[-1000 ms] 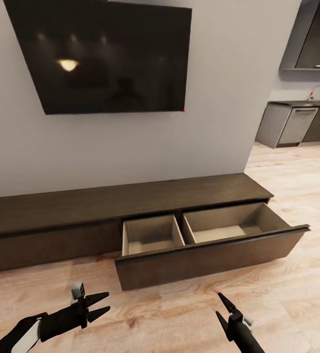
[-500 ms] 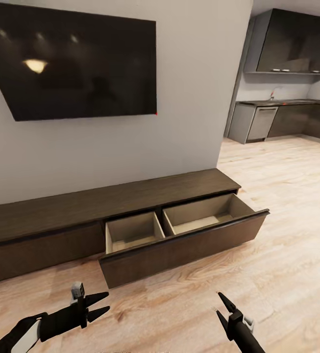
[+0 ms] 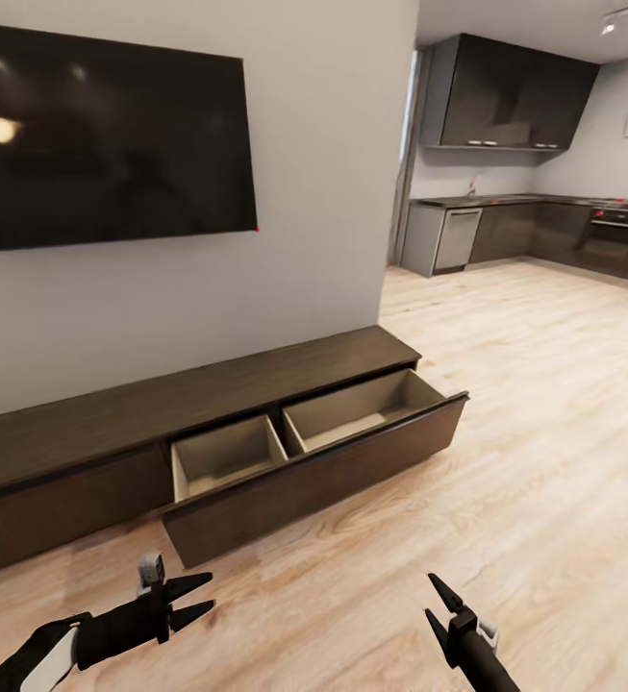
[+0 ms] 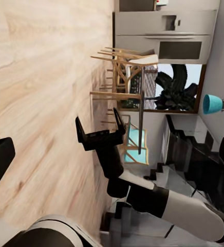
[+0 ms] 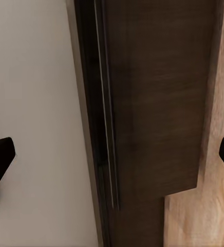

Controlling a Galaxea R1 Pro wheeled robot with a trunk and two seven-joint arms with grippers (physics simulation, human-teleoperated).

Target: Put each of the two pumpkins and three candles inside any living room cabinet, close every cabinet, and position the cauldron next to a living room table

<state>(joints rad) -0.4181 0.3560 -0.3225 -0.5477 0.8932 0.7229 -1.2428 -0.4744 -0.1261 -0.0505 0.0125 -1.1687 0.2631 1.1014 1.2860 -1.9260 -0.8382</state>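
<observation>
Cabinet (image 3: 83,452) running long along the wall, ahead and left of both hands, right drawer (image 3: 318,471) pulled out, empty. Left hand (image 3: 196,598) nearer, spread, holding nothing. Right hand (image 3: 433,601) spread, likewise.

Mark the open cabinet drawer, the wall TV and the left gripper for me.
Pulled-out drawer of the long dark-brown wooden cabinet (image 3: 318,481), head view: on its front panel.
Large black wall-mounted TV screen (image 3: 102,144), head view: middle of the screen.
Black left gripper (image 3: 203,598), head view: between its open fingertips.
</observation>
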